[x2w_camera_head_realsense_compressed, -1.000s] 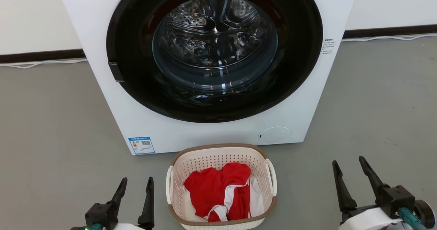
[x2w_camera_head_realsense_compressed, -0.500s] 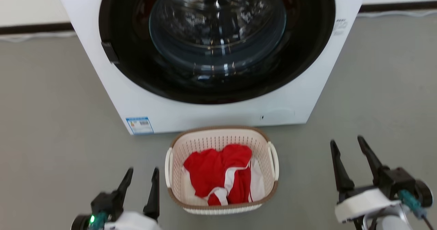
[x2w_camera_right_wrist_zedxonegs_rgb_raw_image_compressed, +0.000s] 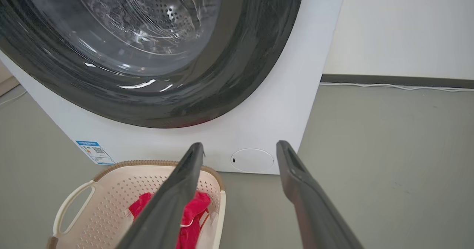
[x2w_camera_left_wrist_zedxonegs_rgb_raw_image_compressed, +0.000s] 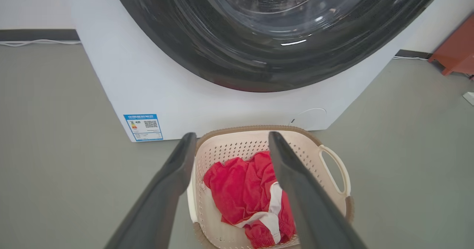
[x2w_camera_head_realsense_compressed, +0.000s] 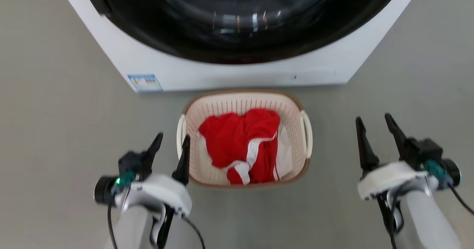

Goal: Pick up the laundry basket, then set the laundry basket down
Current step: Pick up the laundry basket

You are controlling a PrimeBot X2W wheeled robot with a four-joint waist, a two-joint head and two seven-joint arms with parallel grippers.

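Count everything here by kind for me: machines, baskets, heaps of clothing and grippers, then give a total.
Washing machine: 1
Laundry basket: 1
Heap of red and white clothing, in the basket: 1
Grippers: 2, the left gripper and the right gripper, both open
Total: 5
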